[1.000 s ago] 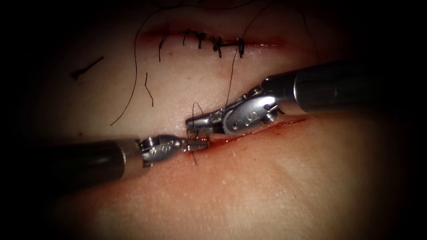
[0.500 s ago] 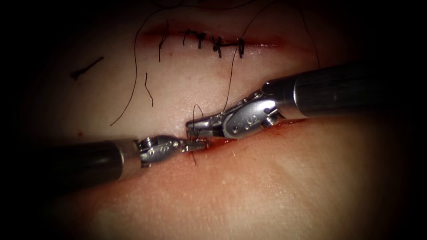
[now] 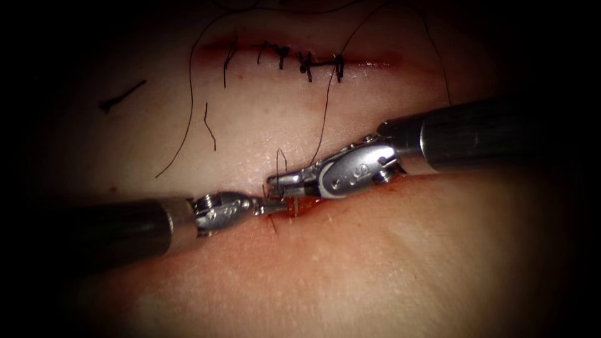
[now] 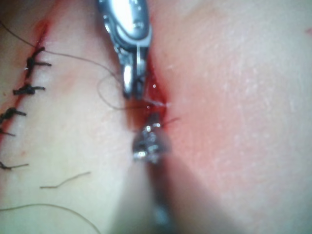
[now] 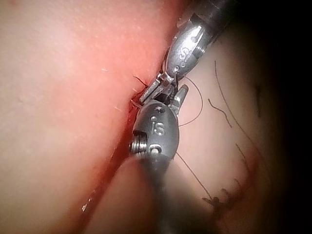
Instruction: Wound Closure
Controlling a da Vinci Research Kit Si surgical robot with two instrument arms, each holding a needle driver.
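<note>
Mid-frame in the endoscope view, the left claw [image 3: 275, 206] and right claw [image 3: 280, 183] meet at the open cut [image 3: 375, 181] in the tissue [image 3: 388, 250]. The left claw looks pressed together at the cut's edge; how the right claw stands cannot be told. Thread [image 3: 325, 112] runs up to the stitched cut [image 3: 300, 61] at upper centre

No needle seen at cut; left claw [image 3: 275, 205] grip unclear.

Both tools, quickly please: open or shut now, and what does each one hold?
Left tool: jaws shut at the cut; what they hold cannot be told.
Right tool: jaws look shut; thread passes beside them, hold unclear.
</note>
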